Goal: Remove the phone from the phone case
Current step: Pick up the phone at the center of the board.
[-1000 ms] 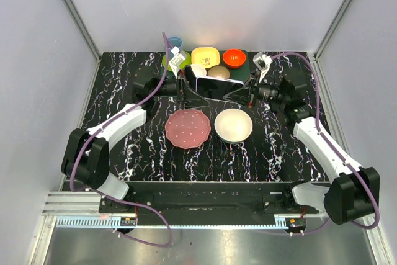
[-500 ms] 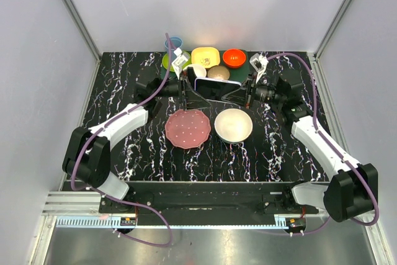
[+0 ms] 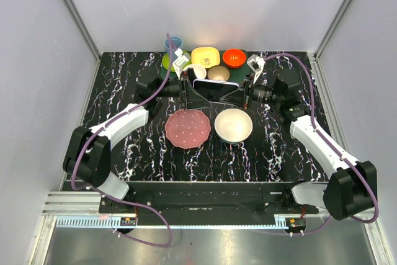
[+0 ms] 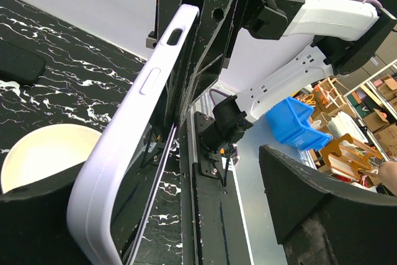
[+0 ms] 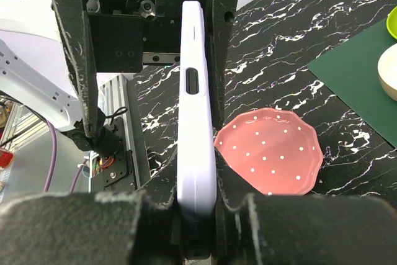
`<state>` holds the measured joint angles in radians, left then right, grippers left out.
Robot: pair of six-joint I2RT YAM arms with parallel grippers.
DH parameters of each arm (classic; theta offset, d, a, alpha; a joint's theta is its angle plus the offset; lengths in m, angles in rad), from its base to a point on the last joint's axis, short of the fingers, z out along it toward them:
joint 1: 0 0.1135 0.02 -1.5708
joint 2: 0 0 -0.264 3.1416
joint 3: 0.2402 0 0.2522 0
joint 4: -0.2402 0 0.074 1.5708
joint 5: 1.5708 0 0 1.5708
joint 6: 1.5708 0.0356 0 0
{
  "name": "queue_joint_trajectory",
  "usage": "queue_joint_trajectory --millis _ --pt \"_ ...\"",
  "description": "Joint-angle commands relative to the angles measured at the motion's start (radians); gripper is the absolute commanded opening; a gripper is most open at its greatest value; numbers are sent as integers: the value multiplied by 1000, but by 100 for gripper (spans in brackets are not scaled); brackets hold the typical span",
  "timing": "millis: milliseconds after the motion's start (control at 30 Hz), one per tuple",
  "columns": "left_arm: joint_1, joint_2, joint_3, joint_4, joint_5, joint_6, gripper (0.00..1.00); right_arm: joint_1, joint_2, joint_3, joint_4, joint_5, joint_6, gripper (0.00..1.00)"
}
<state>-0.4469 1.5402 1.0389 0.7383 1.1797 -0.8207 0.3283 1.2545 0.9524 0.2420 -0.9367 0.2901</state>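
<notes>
Right gripper [image 3: 246,91] has edged in twd left gripper [image 3: 185,91] since 1 s ago. Step: pre-peel. Phone [image 3: 217,85] sits in case [image 5: 197,122], held edge-up off the table, behind plate [image 3: 188,128] & bowl [image 3: 233,125]. Right is clamped on case's end. Left stands apart: one finger [image 5: 218,29] against case, other well clear. Next, prob.: left must pinch or push to pop phone out while right holds firm.

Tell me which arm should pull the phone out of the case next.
Left. The right gripper is shut on the phone case, anchoring it. The left gripper is open, one pad on the case's back, the other clear of the phone, so it is probably freer to work the phone out.
</notes>
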Motion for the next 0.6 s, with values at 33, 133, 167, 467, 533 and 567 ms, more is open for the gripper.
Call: queue_joint_trajectory --millis 33,133,167,467,533,567 --pt "-4 -5 27 50 26 6 82 9 -6 17 74 10 -20 0" --pt "-4 -5 27 49 28 8 75 11 -4 17 72 9 -22 0" --pt "-4 -5 27 49 29 8 73 11 -4 17 71 9 -22 0" --pt "-4 -3 26 49 26 14 55 12 -4 20 63 -4 -28 0" --pt "-6 -5 27 49 28 14 54 14 -1 22 59 -8 -28 0" --pt "-6 -5 26 49 26 14 54 14 -1 23 59 -13 -28 0"
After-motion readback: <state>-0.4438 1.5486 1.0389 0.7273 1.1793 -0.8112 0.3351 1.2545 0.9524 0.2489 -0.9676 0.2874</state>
